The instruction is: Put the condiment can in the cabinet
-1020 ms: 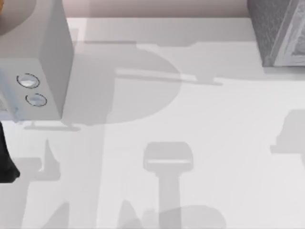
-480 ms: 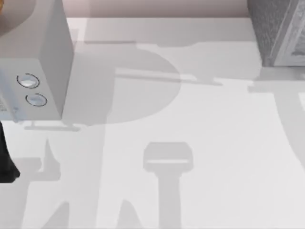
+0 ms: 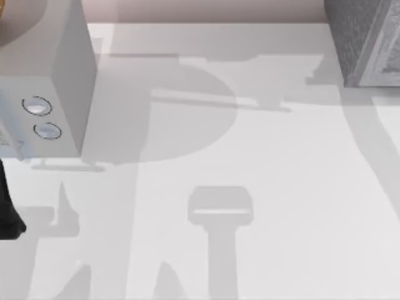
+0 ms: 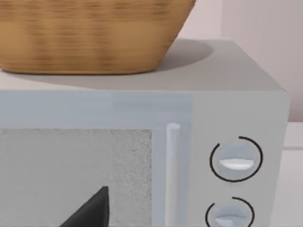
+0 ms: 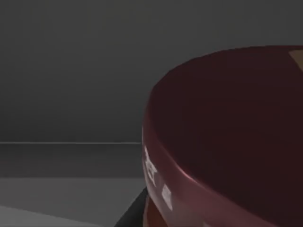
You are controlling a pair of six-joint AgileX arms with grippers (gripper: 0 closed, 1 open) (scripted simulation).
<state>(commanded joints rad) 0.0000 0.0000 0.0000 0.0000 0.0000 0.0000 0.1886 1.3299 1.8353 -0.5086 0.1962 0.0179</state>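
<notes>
Left arm: a dark part (image 3: 9, 209) is showing at the table's left edge in the top view, low on that side.
Left gripper: one dark fingertip (image 4: 92, 211) is poking into the left wrist view; possibly a single finger, its spread being unreadable.

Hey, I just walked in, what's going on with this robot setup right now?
The right wrist view looks from very close at the dark maroon-brown lid of the small round condiment can, against a dim grey surface behind it. The left wrist view faces a light grey microwave with two round knobs, and a woven tan basket sits on top of it. From above, the microwave stands at the table's left edge and a speckled grey cabinet at its right far corner.
</notes>
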